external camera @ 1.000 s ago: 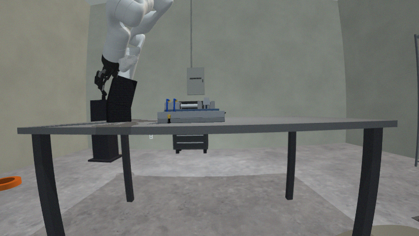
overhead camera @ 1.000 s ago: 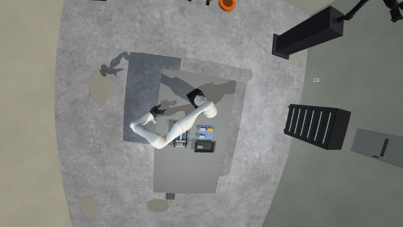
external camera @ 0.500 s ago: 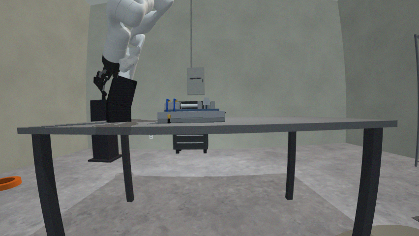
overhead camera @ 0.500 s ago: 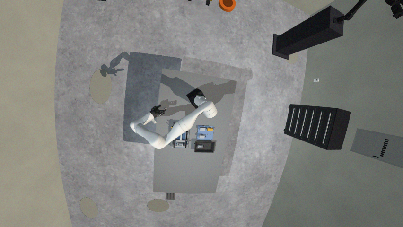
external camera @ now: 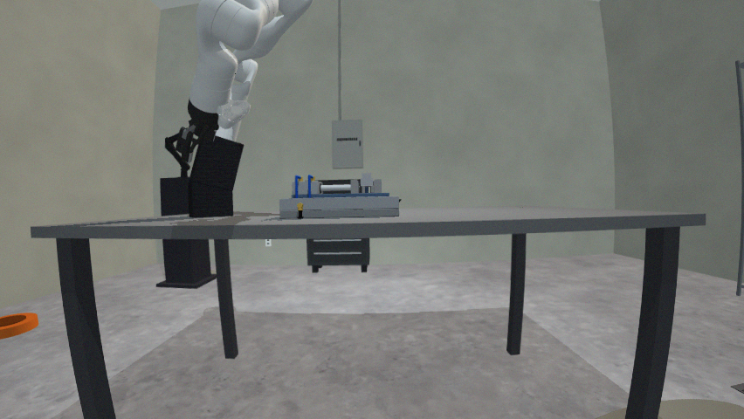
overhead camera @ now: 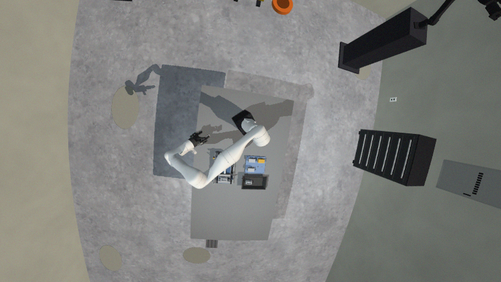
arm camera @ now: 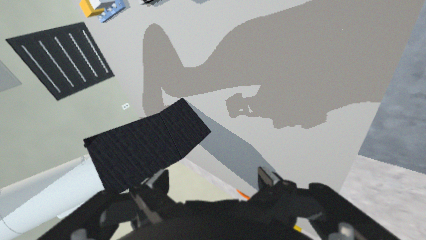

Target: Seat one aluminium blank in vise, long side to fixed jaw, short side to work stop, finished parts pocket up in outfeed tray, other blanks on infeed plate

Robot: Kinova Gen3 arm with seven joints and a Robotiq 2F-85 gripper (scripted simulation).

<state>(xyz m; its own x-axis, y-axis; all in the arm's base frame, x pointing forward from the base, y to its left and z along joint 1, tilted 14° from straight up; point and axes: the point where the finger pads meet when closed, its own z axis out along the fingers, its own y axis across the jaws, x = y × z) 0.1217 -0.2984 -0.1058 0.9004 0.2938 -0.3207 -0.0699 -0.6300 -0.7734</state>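
Gripper [overhead camera: 200, 137] black, fully spread and empty, above smooth grey table [overhead camera: 231, 224] edge.

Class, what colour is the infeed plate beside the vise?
Blue: the infeed plate shows best in the top view.

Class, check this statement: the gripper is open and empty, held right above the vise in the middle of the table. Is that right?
Not quite. The gripper is open and empty, but the top view shows it near the table's edge, well away from the vise, not above it.
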